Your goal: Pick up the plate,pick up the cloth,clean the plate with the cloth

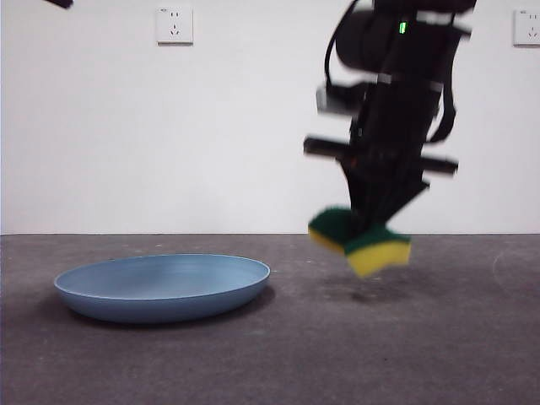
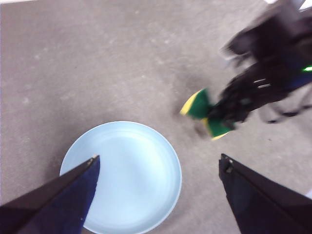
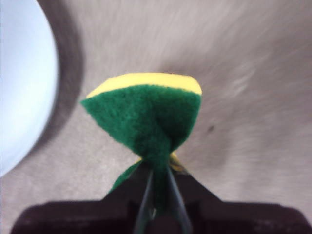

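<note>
**Sponge held aloft, plate left on the table**

In the front view, the sponge was seen at lower right of centre, lifted clear of the table, with a faint shadow cast on the surface beneath it. It was pinched at its middle by the right gripper, whose dark arm came down from the upper right of the frame. The sponge was bent by the squeeze, so that its green layer faced upward and its yellow foam showed at both ends.

In the right wrist view, the jaws were seen pressed tightly together on the sponge, the green layer fanned out above the right gripper and a yellow edge visible along the far side. The plate was caught at the left edge of that frame, apart from the sponge.

The plate was seen at lower left of the front view, flat on the table and touched by nothing.

In the left wrist view, the left gripper was held above the plate, its two jaws spread wide and grasping nothing. The plate lay at lower centre-left of that frame; the sponge and the blurred right gripper appeared at centre right, beside the plate and not over it
</note>
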{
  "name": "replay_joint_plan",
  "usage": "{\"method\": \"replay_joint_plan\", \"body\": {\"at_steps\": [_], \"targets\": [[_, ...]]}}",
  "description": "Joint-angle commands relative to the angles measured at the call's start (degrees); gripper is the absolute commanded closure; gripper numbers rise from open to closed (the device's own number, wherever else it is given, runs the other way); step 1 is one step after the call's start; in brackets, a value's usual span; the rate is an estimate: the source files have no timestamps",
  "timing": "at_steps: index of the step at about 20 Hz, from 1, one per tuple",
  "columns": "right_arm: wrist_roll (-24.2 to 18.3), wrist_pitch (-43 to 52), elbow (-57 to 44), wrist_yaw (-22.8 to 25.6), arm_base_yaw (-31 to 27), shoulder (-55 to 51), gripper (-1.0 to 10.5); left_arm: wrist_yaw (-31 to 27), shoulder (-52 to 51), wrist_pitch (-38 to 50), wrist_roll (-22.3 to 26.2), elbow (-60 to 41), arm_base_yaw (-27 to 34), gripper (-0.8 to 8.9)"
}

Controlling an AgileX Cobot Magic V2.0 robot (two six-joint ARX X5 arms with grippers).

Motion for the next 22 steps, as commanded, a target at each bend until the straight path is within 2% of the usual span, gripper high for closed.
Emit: {"method": "replay_joint_plan", "body": {"at_steps": [1, 2, 3, 5, 7, 10, 14, 20, 22], "targets": [[1.2, -0.2, -0.6, -0.8, -0.8, 3.3, 9.3, -0.4, -0.4, -1.1, -0.6, -0.3, -0.2, 4.06], [1.2, -0.4, -0.6, -0.7, -1.0, 4.3, 9.0, -0.5, -0.4, -1.6, -0.6, -0.3, -0.2, 4.06], [1.4, -0.7, -0.6, -0.7, -1.1, 4.9, 8.2, -0.5, -0.3, -1.7, -0.5, -0.3, -0.2, 4.06], [1.9, -0.7, -0.6, -0.7, -1.1, 5.2, 5.3, -0.5, -0.3, -1.6, -0.5, -0.3, -0.2, 4.06], [2.3, -0.7, -0.6, -0.7, -1.1, 5.2, 3.1, -0.9, -0.3, -1.4, -0.5, -0.3, -0.2, 4.06], [2.3, -0.9, -0.6, -0.5, -1.1, 5.2, 3.1, -3.4, 0.2, -1.4, -0.3, -0.3, -0.2, 4.06], [2.3, -1.2, -0.6, -0.5, -1.1, 4.1, 3.2, -3.5, 2.0, -1.4, -0.1, -0.3, -0.2, 4.06], [2.3, -3.6, -0.6, -0.5, -1.0, -5.7, 3.4, -3.6, 3.8, -0.8, 1.7, -0.3, -0.2, 4.06], [2.2, -5.7, -0.6, -0.6, -1.0, -10.6, 6.1, -4.3, 3.8, -0.3, 2.7, -0.3, -0.2, 4.09]]}}
